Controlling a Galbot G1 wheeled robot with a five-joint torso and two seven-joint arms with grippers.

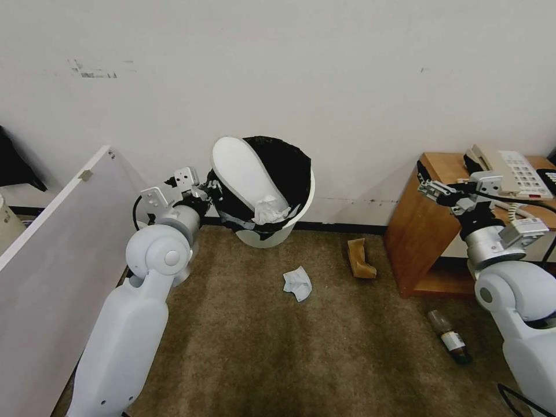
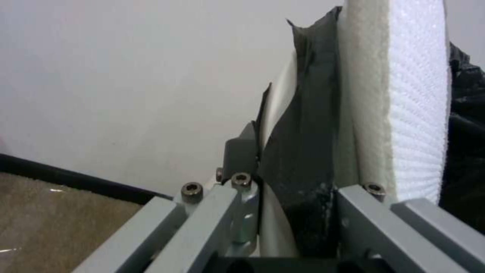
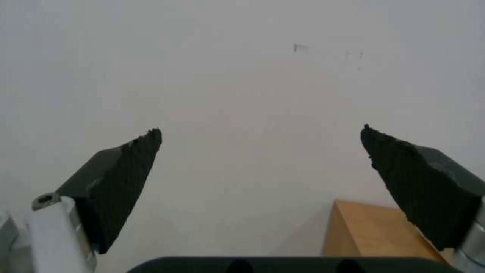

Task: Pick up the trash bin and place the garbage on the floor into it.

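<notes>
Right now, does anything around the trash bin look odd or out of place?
Yes. The trash bin hangs tilted off the floor, gripped at its rim by the left gripper, and a white slipper sticks out above the rim. A tissue, tan paper and a bottle litter the carpet.

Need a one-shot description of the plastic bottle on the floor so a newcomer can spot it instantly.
Start at the wooden side table against the wall on the robot's right, the one carrying the telephone. On the carpet in front of it, nearer the robot, lies the bottle on its side. It is dark and long with a pale label, unlike the white tissue and tan crumpled paper farther left.
</notes>
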